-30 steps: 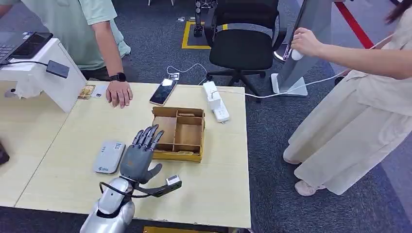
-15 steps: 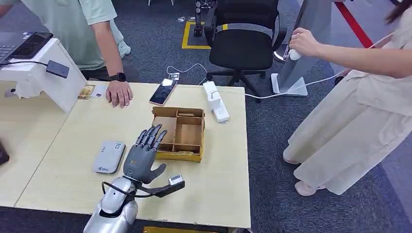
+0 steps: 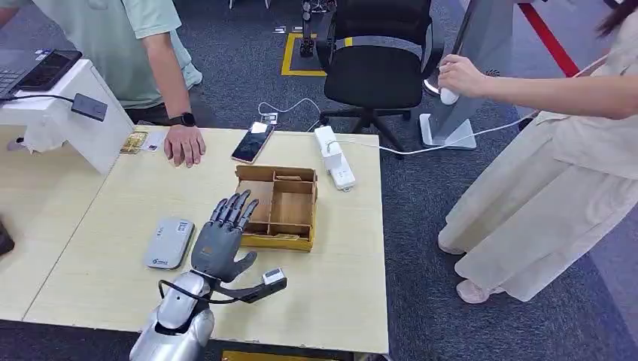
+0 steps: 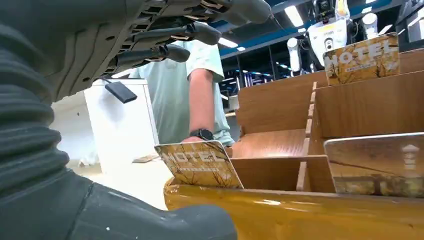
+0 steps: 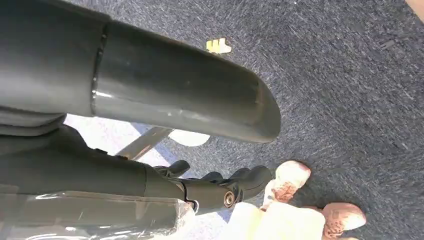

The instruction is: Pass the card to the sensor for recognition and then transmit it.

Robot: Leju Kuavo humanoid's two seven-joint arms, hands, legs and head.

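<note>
Leftmost on the bench [image 3: 90, 263] stands a white slanted stand [image 3: 83, 120] with a small dark sensor [image 3: 89, 107] on its face and a cable running to it. Just right of the stand's foot lie two small cards [image 3: 135, 141], and a person in a pale green shirt rests a hand [image 3: 184, 144] with a dark wristwatch on the bench top beside them. Nearer the front edge lies a flat grey-white device [image 3: 169, 243]. Just right of that device, the left robot hand [image 3: 220, 239] hovers palm down with its fingers spread wide and holding nothing; its fingertips reach over the left wall of the wooden organizer box [image 3: 301, 244]. From the left wrist view, that box has several compartments and a yellow front rim, and a gold hotel card [image 4: 199, 164] leans tilted in the nearest compartment; a second one [image 4: 362, 59] stands upright at the back wall, and a third card [image 4: 375, 164] stands in the compartment beside the first. Behind the box a smartphone [image 3: 252, 142] lies on the bench, and a white power strip [image 3: 335, 157] lies near the right edge. Past the bench stand a black office chair [image 3: 376, 68] and, farther right, a person in beige clothing holding a small white object in front of a grey panel. Of the right robot hand [image 5: 220, 187], dark curled fingers show over blue carpet; they grip nothing.
</note>
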